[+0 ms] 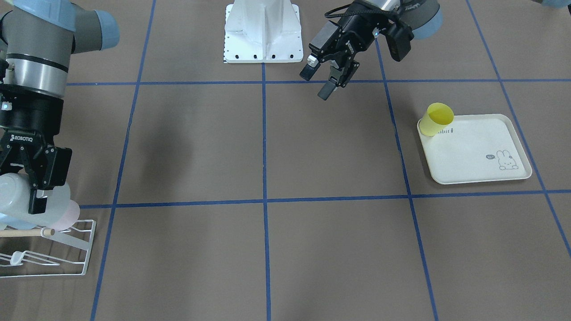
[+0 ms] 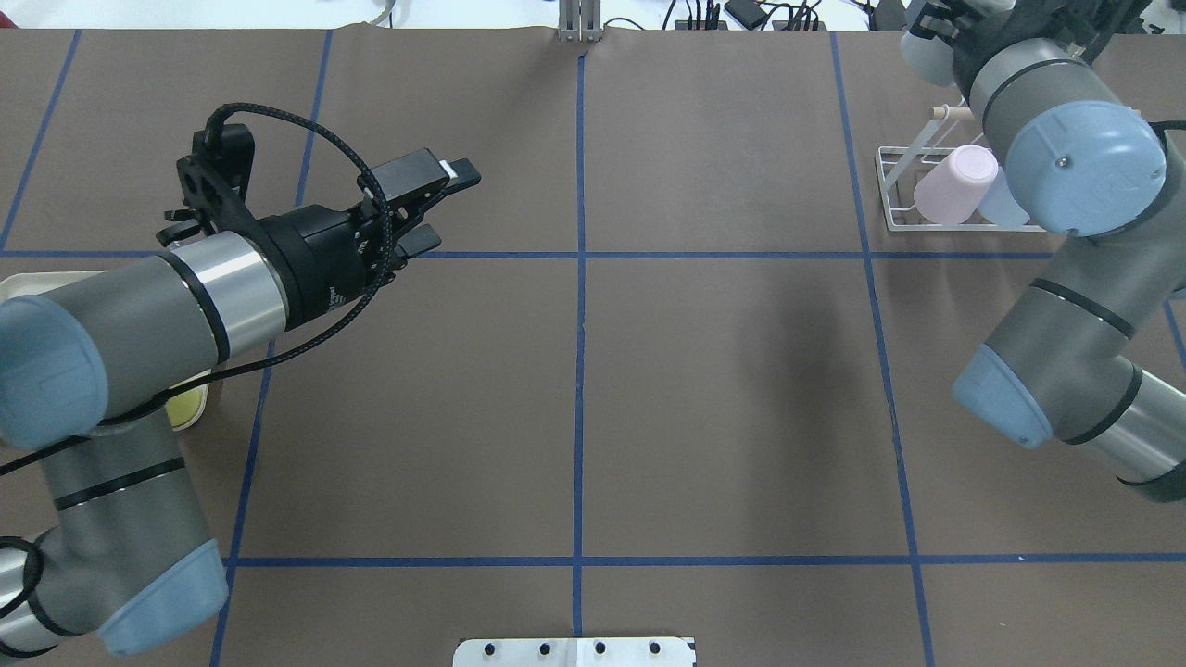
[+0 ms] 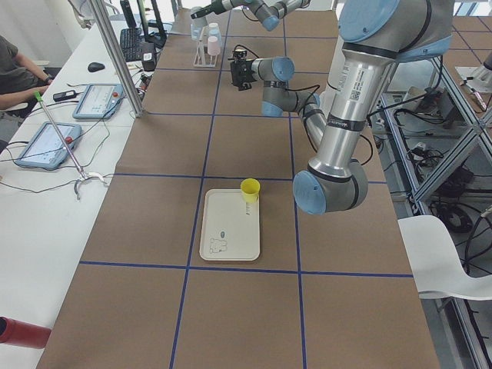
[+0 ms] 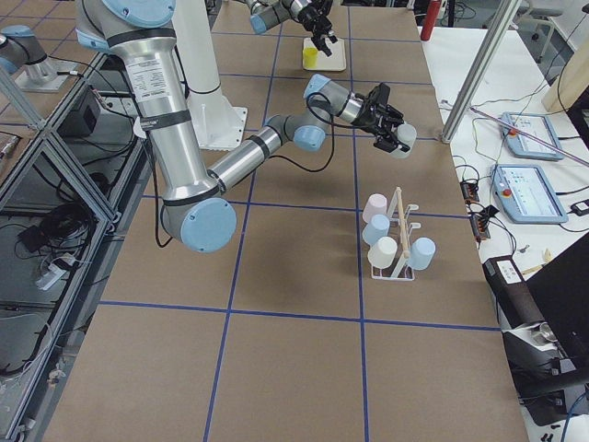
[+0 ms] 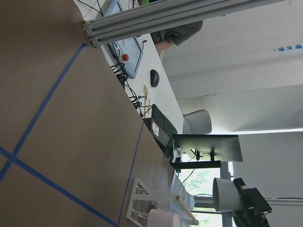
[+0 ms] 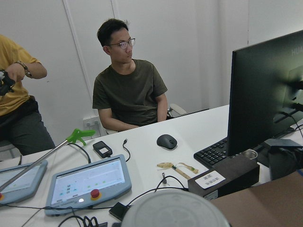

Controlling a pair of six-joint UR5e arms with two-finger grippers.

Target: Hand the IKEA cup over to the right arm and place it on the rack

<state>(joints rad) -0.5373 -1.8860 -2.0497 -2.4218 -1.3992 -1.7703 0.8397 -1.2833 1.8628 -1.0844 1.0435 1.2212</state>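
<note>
IKEA cup (image 1: 11, 192) sits clamped in right gripper (image 1: 26, 197) (left gripper (image 1: 316, 83) gapes empty).

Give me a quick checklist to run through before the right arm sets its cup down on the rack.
1. Right end effector shut on the white cup: ok.
2. Left end effector open, empty, far from the rack: ok.
3. White cup held above the rack: ok.
4. Free prong for this cup: cannot tell.
5. Yellow cup on its tray, away from the rack: ok.
</note>
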